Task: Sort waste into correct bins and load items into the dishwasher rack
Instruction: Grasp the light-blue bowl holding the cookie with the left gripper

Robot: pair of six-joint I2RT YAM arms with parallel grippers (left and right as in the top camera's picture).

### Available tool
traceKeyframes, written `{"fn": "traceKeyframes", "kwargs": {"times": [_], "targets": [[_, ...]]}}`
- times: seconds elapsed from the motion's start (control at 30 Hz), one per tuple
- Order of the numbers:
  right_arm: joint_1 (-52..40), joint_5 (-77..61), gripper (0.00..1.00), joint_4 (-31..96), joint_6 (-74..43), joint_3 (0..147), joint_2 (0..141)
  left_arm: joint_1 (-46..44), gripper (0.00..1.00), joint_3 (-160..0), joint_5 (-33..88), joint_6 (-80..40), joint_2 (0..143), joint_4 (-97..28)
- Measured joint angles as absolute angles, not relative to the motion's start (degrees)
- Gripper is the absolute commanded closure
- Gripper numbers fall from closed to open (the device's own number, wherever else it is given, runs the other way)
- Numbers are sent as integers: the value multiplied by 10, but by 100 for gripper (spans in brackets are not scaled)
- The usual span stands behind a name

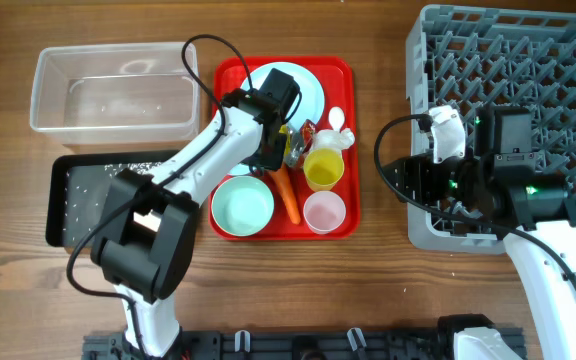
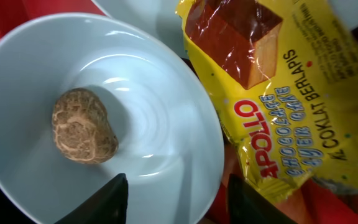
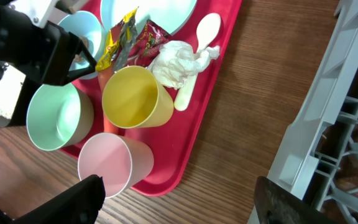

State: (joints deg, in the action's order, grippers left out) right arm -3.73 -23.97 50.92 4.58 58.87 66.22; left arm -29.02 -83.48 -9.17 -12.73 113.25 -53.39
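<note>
My left gripper (image 1: 273,150) is open low over the red tray, its fingers (image 2: 179,202) astride the rim of a light blue bowl (image 2: 154,124) that holds the small brown food lump (image 2: 82,127). The yellow snack wrapper (image 2: 278,93) lies beside that bowl. Also on the tray are the plate (image 1: 303,85), a second bowl (image 1: 242,207), the carrot (image 1: 288,195), the yellow cup (image 1: 321,170), the pink cup (image 1: 324,212), crumpled paper (image 1: 340,140), the spoon (image 3: 197,56) and a red-silver wrapper (image 3: 145,37). My right gripper (image 1: 398,175) is open and empty (image 3: 179,202) above bare table between the tray and the rack (image 1: 528,60).
The clear tub (image 1: 113,92) stands at the far left. The black tray (image 1: 88,195) in front of it holds scattered rice grains. The red serving tray (image 1: 353,200) sits mid-table. The grey rack fills the right side, and my right arm reaches out over its front left corner.
</note>
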Motion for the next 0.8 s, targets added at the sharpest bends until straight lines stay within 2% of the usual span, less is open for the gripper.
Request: {"fn": "traceKeyframes", "kwargs": {"times": [0.2, 0.33, 0.67, 0.8], "targets": [[-37, -240, 20, 509, 46, 589, 662, -292, 86, -835, -84, -125, 1144, -535], [-37, -240, 20, 509, 46, 589, 662, -292, 96, -835, -79, -124, 1145, -535], [-37, -240, 20, 509, 46, 589, 662, -292, 96, -835, -82, -121, 1144, -536], [-37, -240, 20, 509, 46, 589, 662, -291, 96, -853, -78, -122, 1123, -586]]}}
